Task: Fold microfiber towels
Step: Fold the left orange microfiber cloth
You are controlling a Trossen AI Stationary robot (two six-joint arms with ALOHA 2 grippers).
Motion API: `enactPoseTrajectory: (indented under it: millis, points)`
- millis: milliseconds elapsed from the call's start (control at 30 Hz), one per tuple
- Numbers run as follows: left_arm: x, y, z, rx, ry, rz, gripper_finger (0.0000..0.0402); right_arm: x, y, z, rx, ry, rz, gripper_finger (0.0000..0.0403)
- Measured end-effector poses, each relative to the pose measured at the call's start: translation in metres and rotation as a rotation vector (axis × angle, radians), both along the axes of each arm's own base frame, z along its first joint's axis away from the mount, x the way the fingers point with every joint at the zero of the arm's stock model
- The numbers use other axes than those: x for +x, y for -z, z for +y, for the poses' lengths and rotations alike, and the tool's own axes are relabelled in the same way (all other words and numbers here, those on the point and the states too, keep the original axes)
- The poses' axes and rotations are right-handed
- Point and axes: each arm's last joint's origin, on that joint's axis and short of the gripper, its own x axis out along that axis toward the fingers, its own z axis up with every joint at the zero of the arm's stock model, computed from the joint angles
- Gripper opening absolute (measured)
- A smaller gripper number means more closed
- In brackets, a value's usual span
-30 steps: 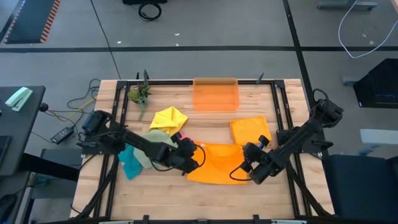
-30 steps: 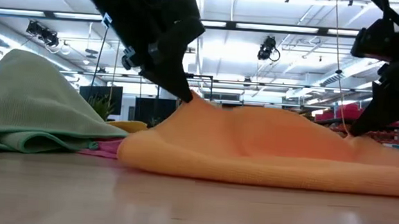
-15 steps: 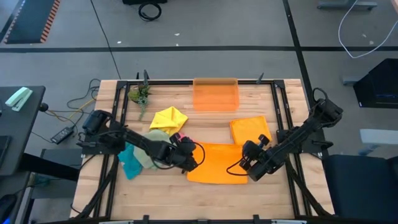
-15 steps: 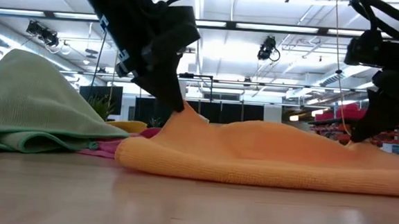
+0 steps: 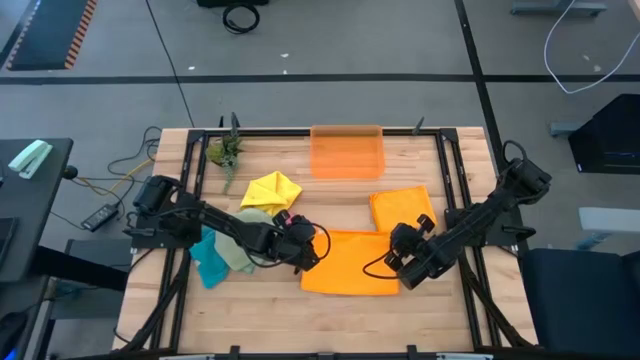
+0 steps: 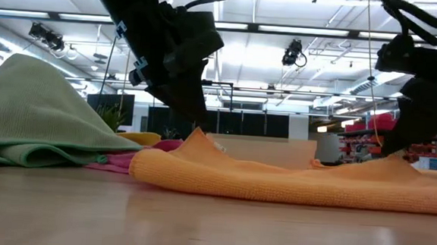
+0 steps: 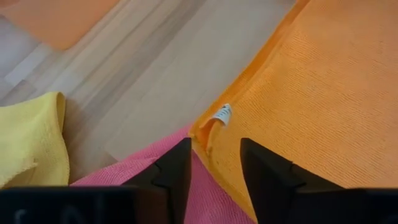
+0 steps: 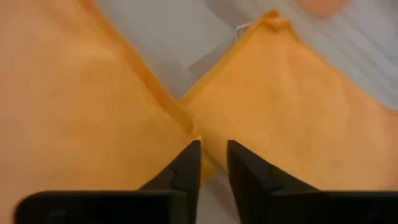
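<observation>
**Orange towel laid flat, both jaws parked on its far corners**

So the orange towel (image 5: 350, 262) lay folded flat on the worktop (image 5: 330, 305), long axis running left to right, stretched from one set of jaws to the other. The left gripper (image 5: 306, 247) sat right over its left far corner; the jaws looked parted, with the tagged corner (image 7: 219, 117) just ahead of them. The right gripper (image 5: 401, 262) sat at the right far corner, jaws narrowly apart with the hem ahead; can't tell if they pinched it. Each arm was nearest its own corner.

Count: one folded orange towel (image 5: 402, 208) beyond the right jaws, one yellow (image 5: 271, 190), one sage green (image 5: 232, 252), one teal (image 5: 208, 262), one pink (image 7: 165, 168), plus one orange bin (image 5: 347, 152).
</observation>
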Motion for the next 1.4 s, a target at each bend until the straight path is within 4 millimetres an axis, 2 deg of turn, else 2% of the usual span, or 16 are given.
enactPoseTrajectory:
  millis: [100,200,400,467,533,633,700,767,967,1067,1233,1333,1400]
  points:
    - [-0.001,-0.002,-0.003,-0.007,0.002,-0.01,0.0159,0.003,-0.004,-0.003,-0.022,-0.009,-0.002,0.0138]
    - [-0.001,-0.009,-0.008,-0.005,0.021,-0.024,0.0158,0.008,-0.017,0.0,0.001,-0.039,-0.029,0.017]
    - [0.014,-0.033,-0.028,0.074,0.157,-0.134,0.0128,0.007,-0.044,0.028,0.126,-0.139,-0.13,0.0189]
    - [0.02,-0.027,-0.03,0.049,0.212,-0.145,0.0105,0.007,-0.043,0.043,0.182,-0.18,-0.201,0.0181]
    - [0.026,-0.011,-0.028,0.016,0.239,-0.112,0.0072,0.009,-0.035,0.058,0.239,-0.219,-0.266,0.016]
    - [0.034,0.012,-0.027,-0.024,0.267,-0.069,0.0016,0.014,-0.017,0.08,0.3,-0.262,-0.318,0.0099]
    - [0.039,0.024,-0.028,-0.051,0.286,-0.063,0.0011,0.016,-0.004,0.09,0.313,-0.283,-0.306,0.0044]
    - [0.041,0.036,-0.03,-0.074,0.302,-0.035,0.0012,0.019,0.008,0.096,0.323,-0.285,-0.279,0.0012]
    - [0.044,0.053,-0.04,-0.186,0.332,-0.031,0.0008,0.017,0.034,0.098,0.36,-0.244,-0.14,0.0005]
    - [0.041,0.053,-0.055,-0.285,0.374,-0.05,0.0008,0.01,0.033,0.1,0.385,-0.256,-0.066,0.0004]
    - [0.037,0.046,-0.1,-0.447,0.531,-0.201,0.0009,-0.016,0.016,0.09,0.35,-0.277,0.112,0.0003]
    - [0.035,0.034,-0.119,-0.429,0.671,-0.315,0.0016,-0.025,-0.005,0.082,0.32,-0.292,0.102,0.0002]
    - [0.031,0.019,-0.12,-0.335,0.699,-0.345,0.0014,-0.028,-0.018,0.079,0.306,-0.302,0.046,0.0002]
